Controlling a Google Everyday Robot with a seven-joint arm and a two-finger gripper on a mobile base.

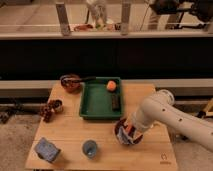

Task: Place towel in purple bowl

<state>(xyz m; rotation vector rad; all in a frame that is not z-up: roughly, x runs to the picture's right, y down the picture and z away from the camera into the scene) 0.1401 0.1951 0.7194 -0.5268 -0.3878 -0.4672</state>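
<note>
The purple bowl (120, 133) stands on the wooden table (150, 100) at the front right, just in front of the green tray. My gripper (128, 131) reaches down into the bowl from the right, at the end of the white arm (160, 107). A pale bunched cloth, which looks like the towel (128, 140), shows inside the bowl right under the gripper. The gripper hides part of the bowl and the cloth, so I cannot tell whether it is held.
A green tray (95, 102) holds an orange (111, 85) and a dark block (115, 102). A brown bowl (70, 82) with a dark utensil is at the back left, brown items (50, 107) at the left, a blue-grey bag (47, 149) and a small blue cup (90, 147) in front.
</note>
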